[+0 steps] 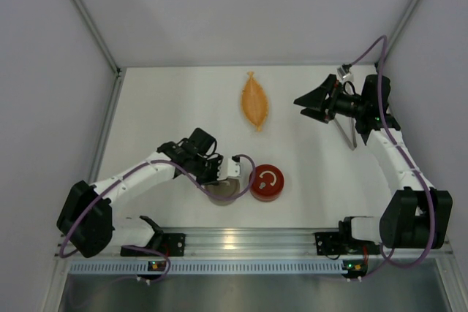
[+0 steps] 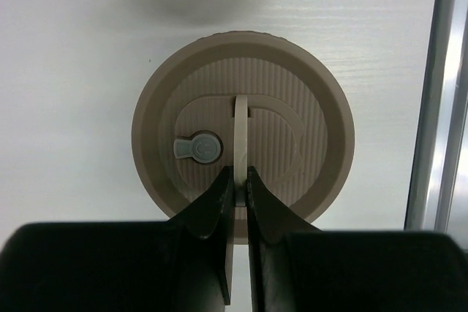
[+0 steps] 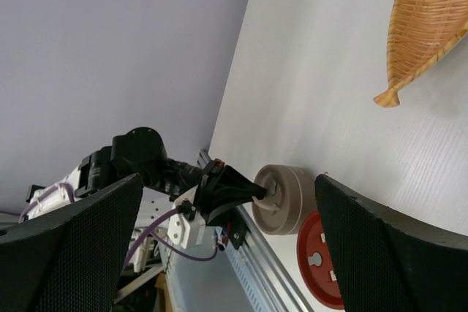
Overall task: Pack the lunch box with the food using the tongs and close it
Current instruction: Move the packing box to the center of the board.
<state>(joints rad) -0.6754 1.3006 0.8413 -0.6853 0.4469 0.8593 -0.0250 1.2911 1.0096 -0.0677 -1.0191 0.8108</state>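
Two arms work over one white table (image 1: 168, 100). The left gripper (image 2: 235, 186) is clenched on the thin upright handle (image 2: 240, 129) of one beige round lid (image 2: 307, 107), which sits close to the metal rail (image 1: 241, 239) at the near edge. Just beside it on the right, with a narrow gap, lies one red round lid (image 1: 268, 183). Bare tabletop stretches from these two toward the far wall, where one orange leaf-shaped dish (image 1: 254, 100) lies well apart from them. Farther right, the right gripper (image 1: 307, 105) hangs above the table with its fingers spread wide, grasping nothing. One pair of slim silver tongs (image 1: 348, 135) lies under that arm, near the right wall.
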